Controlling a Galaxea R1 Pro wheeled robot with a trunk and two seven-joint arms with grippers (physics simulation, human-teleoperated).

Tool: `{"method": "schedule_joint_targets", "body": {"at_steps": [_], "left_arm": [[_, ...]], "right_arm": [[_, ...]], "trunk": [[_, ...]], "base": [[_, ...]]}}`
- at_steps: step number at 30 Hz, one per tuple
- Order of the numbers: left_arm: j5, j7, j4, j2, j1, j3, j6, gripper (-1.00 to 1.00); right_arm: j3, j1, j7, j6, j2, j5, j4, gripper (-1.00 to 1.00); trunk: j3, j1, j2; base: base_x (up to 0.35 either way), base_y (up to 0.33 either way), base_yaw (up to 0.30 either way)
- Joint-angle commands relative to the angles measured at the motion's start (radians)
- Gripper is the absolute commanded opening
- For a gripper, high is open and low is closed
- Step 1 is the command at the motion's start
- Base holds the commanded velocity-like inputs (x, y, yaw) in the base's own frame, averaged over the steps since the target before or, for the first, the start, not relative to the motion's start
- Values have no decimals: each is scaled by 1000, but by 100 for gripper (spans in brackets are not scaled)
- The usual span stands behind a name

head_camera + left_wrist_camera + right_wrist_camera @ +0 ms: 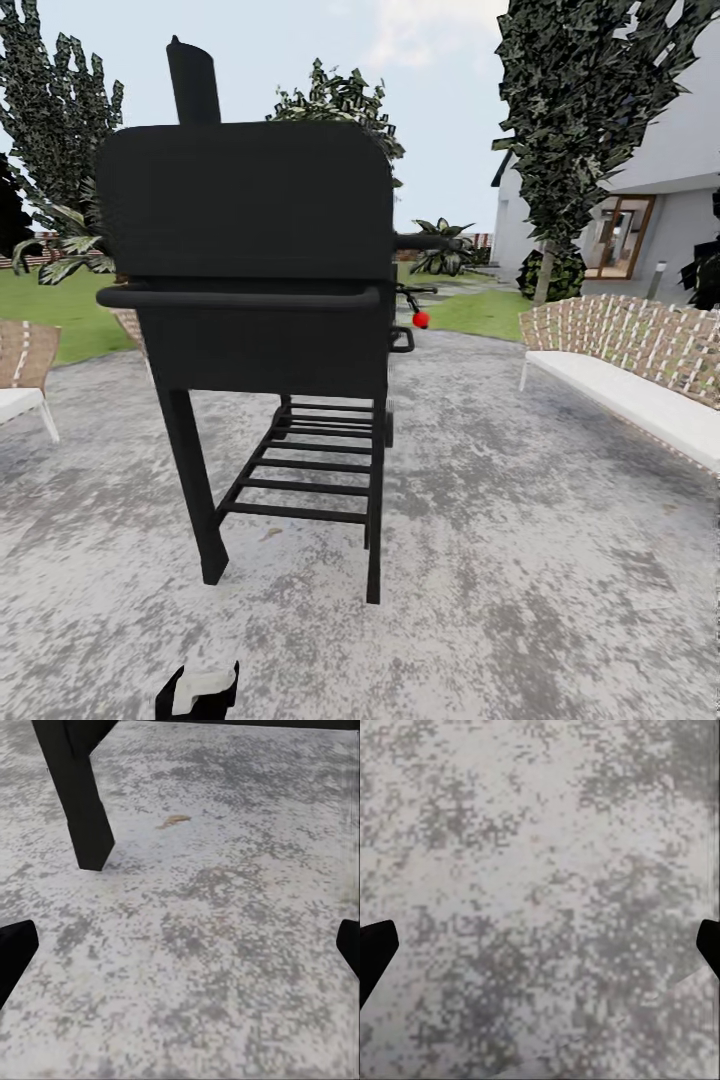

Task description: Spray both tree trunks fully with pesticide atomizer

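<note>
Straight ahead in the head view stands a black barbecue grill with a closed lid, a chimney pipe rising from its top and a slatted lower shelf between its legs. It rests on grey mottled stone paving. On the grill's right side a small dark handle with a red tip shows against the lawn.

A woven bench with a white cushion sits on the paving at the right, and part of a similar chair at the left edge. Dark narrow trees rise behind, beside a white house.

At the bottom of the head view a white-and-black piece of the left arm pokes in. The left gripper hangs over bare paving near one grill leg, its fingertips spread wide with nothing between them. The right gripper hovers over paving too, fingers likewise wide apart and empty.
</note>
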Motion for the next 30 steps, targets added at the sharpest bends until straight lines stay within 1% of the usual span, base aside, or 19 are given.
{"method": "schedule_joint_targets", "body": {"at_steps": [1, 17, 30], "left_arm": [[-6, 1, 1, 0, -1, 4, -3, 100], [-6, 1, 1, 0, -1, 4, -1, 100], [-6, 1, 1, -2, -1, 3, 3, 100]], "right_arm": [[-1, 0, 0, -2, 1, 0, -1, 100], [-3, 0, -1, -2, 0, -4, -3, 100], [-4, 0, -1, -2, 0, -5, -6, 100]], "trunk": [[-1, 0, 0], [-1, 0, 0], [-1, 0, 0]], "base": [[0, -305, 0], [2, -307, -13], [107, -308, -243]]}}
